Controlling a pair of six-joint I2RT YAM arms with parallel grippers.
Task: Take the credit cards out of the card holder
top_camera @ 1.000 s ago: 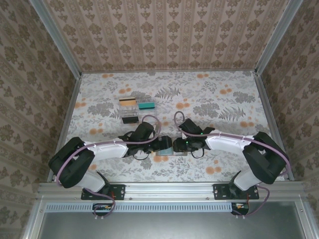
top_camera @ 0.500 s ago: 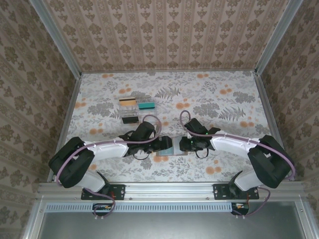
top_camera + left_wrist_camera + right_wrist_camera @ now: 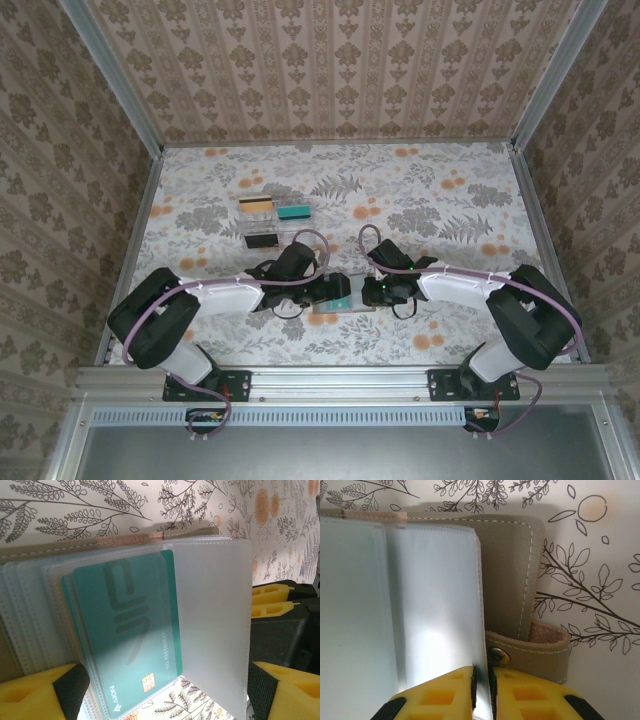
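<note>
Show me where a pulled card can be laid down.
Free: the far-right table, between the right arm and the back wall. Crowded: the near middle, where both arms meet at the card holder, and the three loose cards far left.

The teal card (image 3: 125,645) reads "AION", beside a number line too small to read

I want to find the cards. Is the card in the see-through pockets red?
No, the card tucked among the card holder's clear pockets is teal green, not red.
</note>
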